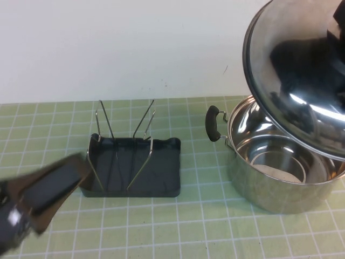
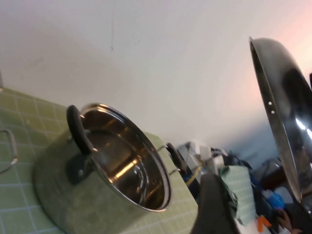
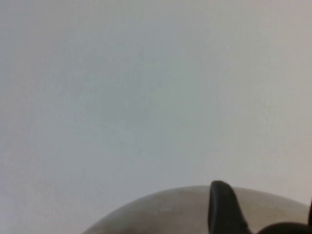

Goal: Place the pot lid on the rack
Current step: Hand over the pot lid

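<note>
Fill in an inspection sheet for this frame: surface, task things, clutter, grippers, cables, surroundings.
Surface: green grid mat, no spills seen.
Pot lid: pot lid is lifted, tilted, in the air above the pot.
Rack: rack sits on the mat left of the pot, wire prongs upright, nothing in it.
Pot: open pot stands on the mat, inside looks bare.
Clutter: nothing seen on the mat.
Left gripper: left gripper is raised at the near left, beside the rack, holding nothing.
Right gripper: right gripper is at the lid's top side, seemingly holding it.
Cables: nothing seen.
Surroundings: plain white wall behind.
</note>
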`<move>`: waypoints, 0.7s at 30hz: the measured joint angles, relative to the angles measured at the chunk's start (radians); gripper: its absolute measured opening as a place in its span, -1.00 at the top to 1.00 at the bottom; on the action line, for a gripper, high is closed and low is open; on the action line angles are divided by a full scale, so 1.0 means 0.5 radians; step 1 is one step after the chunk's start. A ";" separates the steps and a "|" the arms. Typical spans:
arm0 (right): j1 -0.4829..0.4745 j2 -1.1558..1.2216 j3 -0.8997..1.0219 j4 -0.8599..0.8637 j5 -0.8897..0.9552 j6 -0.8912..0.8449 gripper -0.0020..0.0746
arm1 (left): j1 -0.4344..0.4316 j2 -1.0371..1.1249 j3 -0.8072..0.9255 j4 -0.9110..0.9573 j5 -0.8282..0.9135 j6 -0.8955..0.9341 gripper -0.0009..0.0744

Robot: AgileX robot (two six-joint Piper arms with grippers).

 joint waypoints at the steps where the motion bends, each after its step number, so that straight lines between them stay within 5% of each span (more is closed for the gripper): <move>1: 0.000 0.000 0.000 0.000 -0.006 0.029 0.08 | 0.000 0.100 -0.063 0.000 0.072 0.012 -0.01; 8: 0.000 0.000 0.000 -0.005 -0.050 0.176 0.08 | -0.078 0.744 -0.516 0.004 0.438 0.053 -0.33; 21: 0.000 0.000 0.000 -0.010 -0.103 0.224 0.08 | -0.878 1.618 -1.379 0.004 0.382 0.217 -0.35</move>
